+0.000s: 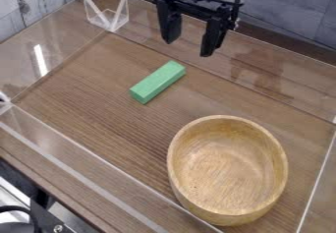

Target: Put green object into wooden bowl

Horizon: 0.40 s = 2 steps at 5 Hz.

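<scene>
- While the camera view is your only evidence, it shows the gripper [190, 42] over the table's [82, 134] far part, towards the edge at the top of the picture, fingers spread wide and nothing held between them.
- You have the green block [159, 83] lying flat on the boards, inward from the far edge, slanted, and apart from both gripper and bowl.
- You have the wooden bowl [175, 162] upright, nearer the lower right corner of the table, with no contact with the block.
- Risk, in my judgement: if you descend out of line with the block's slant, a finger may land on its top or push it askew.
- Risk: the block looks low, so stopping high may pinch only its upper edges and let it slip; going too deep may press the fingertips into the wood.
- Risk: too little lift on the way over could catch the block on the bowl's rim and shove the bowl towards the near edge.
- You cannot verify fingertip height above the table from this angle. The upper arm is cut off by the frame, and the dark finger parts blend together.
</scene>
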Motion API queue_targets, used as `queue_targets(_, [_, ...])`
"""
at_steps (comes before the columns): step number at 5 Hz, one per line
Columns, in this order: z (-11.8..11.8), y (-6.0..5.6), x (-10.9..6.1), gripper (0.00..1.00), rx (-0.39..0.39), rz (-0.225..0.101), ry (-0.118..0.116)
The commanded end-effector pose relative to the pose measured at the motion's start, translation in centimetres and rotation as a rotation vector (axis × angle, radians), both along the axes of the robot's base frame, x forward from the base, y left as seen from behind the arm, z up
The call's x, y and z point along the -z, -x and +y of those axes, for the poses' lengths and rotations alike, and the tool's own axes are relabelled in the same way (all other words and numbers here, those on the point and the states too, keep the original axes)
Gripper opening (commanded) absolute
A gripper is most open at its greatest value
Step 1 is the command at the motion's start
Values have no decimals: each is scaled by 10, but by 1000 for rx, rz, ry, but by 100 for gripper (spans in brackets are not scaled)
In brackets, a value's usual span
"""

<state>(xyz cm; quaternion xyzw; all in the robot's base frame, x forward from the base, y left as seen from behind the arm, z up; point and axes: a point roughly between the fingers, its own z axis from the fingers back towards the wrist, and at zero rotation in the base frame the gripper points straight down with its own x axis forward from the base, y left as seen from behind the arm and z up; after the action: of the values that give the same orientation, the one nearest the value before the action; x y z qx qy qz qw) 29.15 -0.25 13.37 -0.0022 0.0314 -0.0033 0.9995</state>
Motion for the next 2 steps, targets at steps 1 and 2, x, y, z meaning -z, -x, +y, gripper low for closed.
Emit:
queue_targets(1, [10, 7, 18, 100, 14, 2, -5])
queue_targets(2, [20, 10, 22, 100, 115, -13, -20])
